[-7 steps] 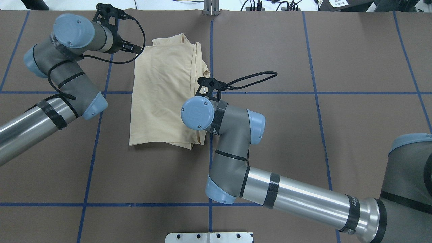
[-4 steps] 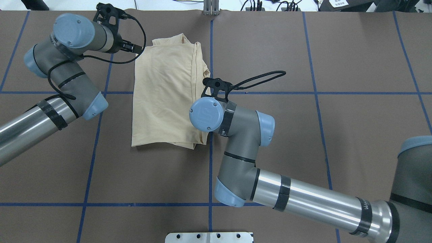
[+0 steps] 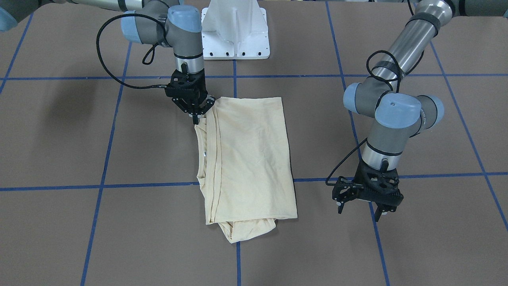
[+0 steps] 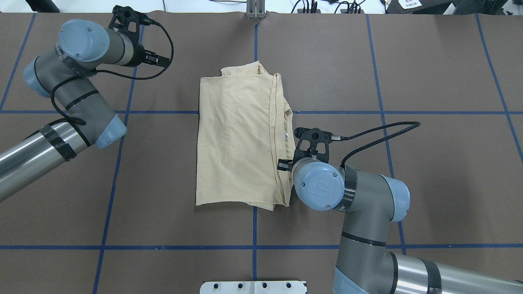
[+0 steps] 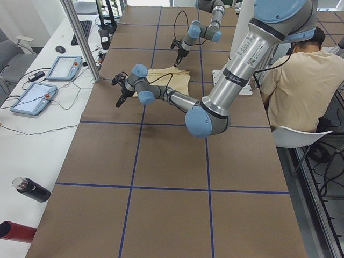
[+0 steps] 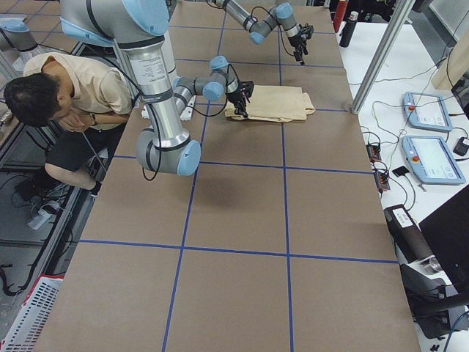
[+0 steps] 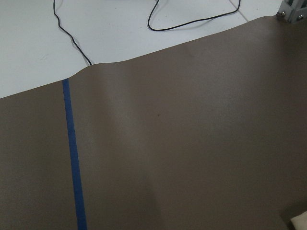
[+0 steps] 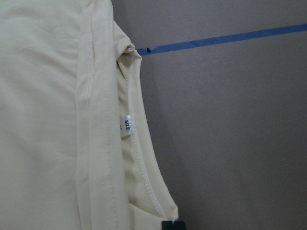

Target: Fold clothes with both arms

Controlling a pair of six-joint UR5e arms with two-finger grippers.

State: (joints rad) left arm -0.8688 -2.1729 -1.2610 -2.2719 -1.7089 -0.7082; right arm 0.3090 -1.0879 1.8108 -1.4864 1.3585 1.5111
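Note:
The clothes are one pale cream shirt (image 4: 239,136) lying folded into a long rectangle at the table's middle, also plain in the front-facing view (image 3: 248,159). A small white size label (image 8: 127,125) shows at its neck edge. My right gripper (image 3: 195,116) is shut on the shirt's edge at the corner nearest the robot, on my right side; its fingertips (image 8: 167,224) meet on the hem. My left gripper (image 3: 358,212) hangs open over bare table, well clear of the shirt on my left. In the overhead view the left gripper (image 4: 162,61) sits left of the shirt's far corner.
The white pedestal base (image 3: 235,35) stands at the robot's side of the table. Blue tape lines (image 4: 255,247) grid the brown table cover. A seated person (image 5: 293,80) is behind the robot. Control tablets (image 5: 63,67) and bottles (image 5: 29,189) lie on the white side bench.
The right gripper has pulled the shirt to the robot's right and a little nearer the robot. The shirt's far left corner has moved away from the left gripper, which barely shifted.

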